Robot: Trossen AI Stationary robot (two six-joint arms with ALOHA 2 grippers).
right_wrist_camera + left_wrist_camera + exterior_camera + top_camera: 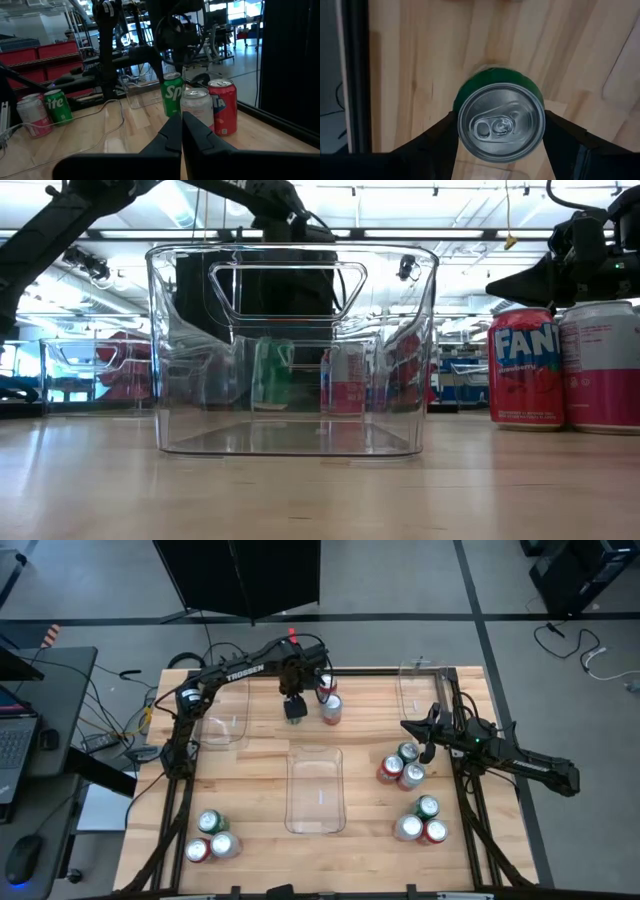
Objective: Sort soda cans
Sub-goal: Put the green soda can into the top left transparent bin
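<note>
Left claw (pixel 501 145), upper centre of the high view, is straddling a green can (pixel 500 120), fingers part-open, grip unconfirmed; next: lifting toward a bin (pixel 316 790).

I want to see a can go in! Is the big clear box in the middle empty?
Yes, empty. The middle clear bin shows only bare bottom from above; all cans stand outside it.

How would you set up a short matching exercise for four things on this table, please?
Things:
1. left pincer
2. right pincer
3. middle clear bin
4. green can

Places or states:
a. shut, beside the right-side cans
b. no cans inside
c. upright, silver top showing
d. around the green can

Pairs: 1-d, 2-a, 3-b, 4-c
</note>
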